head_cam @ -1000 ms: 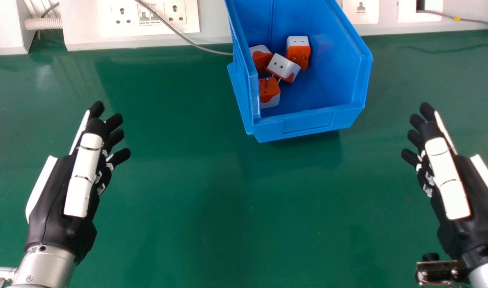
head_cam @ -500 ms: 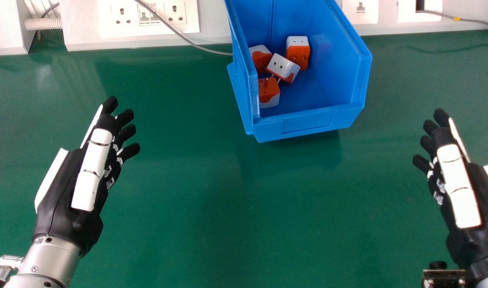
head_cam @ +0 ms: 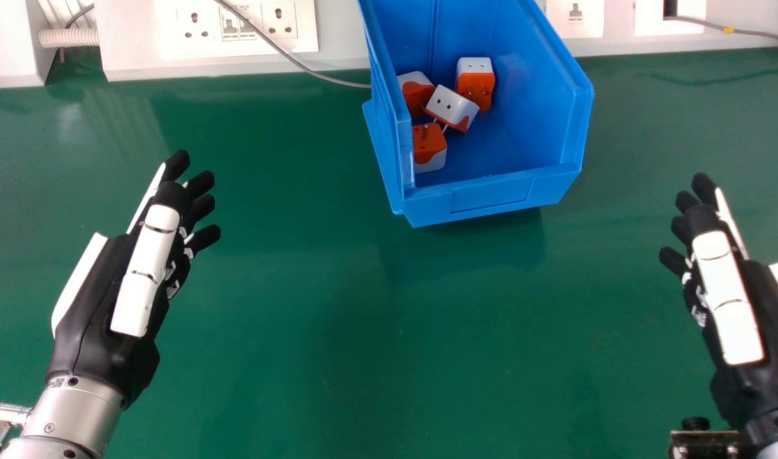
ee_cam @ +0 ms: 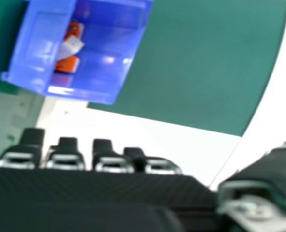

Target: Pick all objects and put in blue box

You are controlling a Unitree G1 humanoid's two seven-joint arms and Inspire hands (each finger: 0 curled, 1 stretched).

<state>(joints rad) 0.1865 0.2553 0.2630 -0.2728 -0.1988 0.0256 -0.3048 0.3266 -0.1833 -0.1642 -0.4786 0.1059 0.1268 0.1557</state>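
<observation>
From my end I count four plugs [head_cam: 453, 107], one box [head_cam: 490, 196] and one desk [head_cam: 338, 306]. On the rig I have one left hand [head_cam: 102, 319] and one right hand [head_cam: 733, 312]. Farther back I make it three plates [head_cam: 306, 44], three stretches of cable [head_cam: 293, 62], one yellow tag [head_cam: 727, 29] and one ribbed hose [head_cam: 69, 38].

Bright light falls on the table [head_cam: 287, 287] and on the white socket panel [head_cam: 165, 38] behind its far edge. Pale glare lies on the tabletop near its far left corner. A soft shadow spreads before the blue box [head_cam: 490, 199]; seen from the wrist, white glints dot the plastic.
</observation>
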